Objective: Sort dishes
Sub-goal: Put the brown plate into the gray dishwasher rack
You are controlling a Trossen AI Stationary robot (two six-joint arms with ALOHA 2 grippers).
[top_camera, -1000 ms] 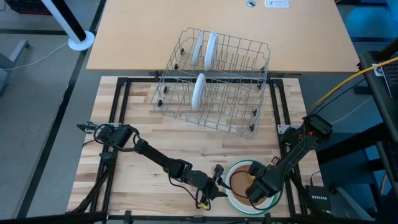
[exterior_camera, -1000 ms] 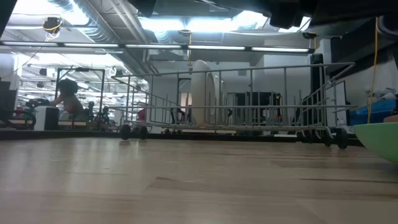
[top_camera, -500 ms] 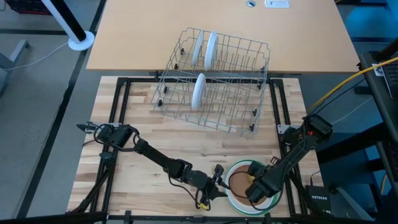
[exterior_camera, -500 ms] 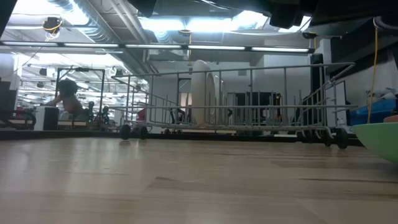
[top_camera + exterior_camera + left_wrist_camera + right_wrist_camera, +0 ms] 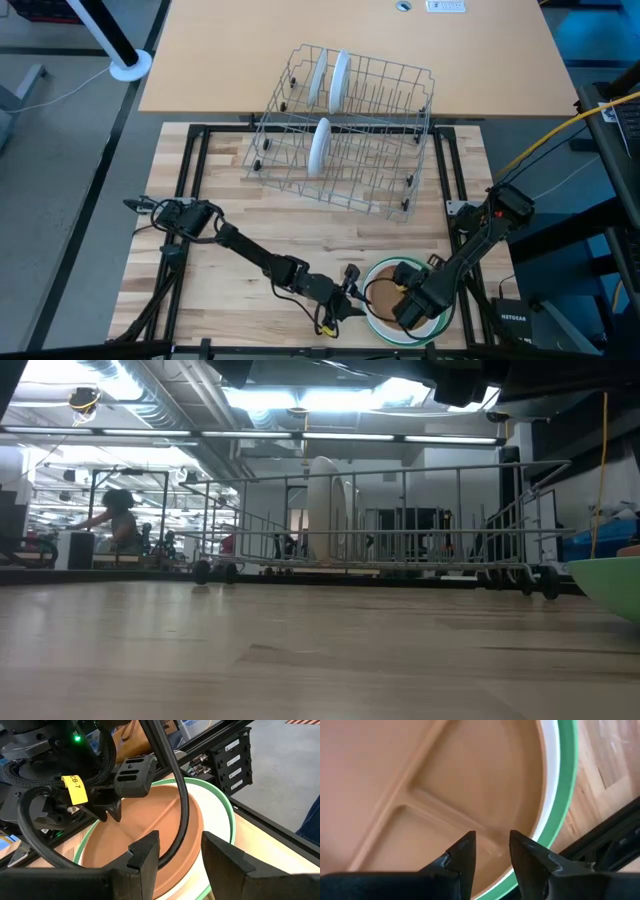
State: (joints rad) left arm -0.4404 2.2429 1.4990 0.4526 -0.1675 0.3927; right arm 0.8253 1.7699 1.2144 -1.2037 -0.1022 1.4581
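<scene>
A stack of plates lies at the table's near right: a divided brown plate (image 5: 383,290) on a white plate (image 5: 220,820), on a large green plate (image 5: 375,325). My right gripper (image 5: 490,847) is open by a narrow gap. It points down over the brown plate (image 5: 420,780), close to its raised divider (image 5: 440,810). My left gripper (image 5: 180,855) is open at the stack's left rim and faces the brown plate (image 5: 145,825). Three white plates (image 5: 340,80) (image 5: 318,82) (image 5: 320,145) stand on edge in the grey wire rack (image 5: 340,130). My right gripper's fingertips (image 5: 465,845) stand just over the brown plate's inner surface, pointing down from above. I cannot tell whether they touch it.
The wire rack straddles the far edge of the wooden table and the tan desk behind it; it also shows in the low view (image 5: 400,530). Bare wood (image 5: 300,230) lies between the rack and the stack. The green plate's rim (image 5: 610,585) shows at the low view's right. A person moves far off in the room (image 5: 115,520).
My right gripper has shifted a little toward the table's left over the brown plate. The plates and the rack have stayed where they were.
</scene>
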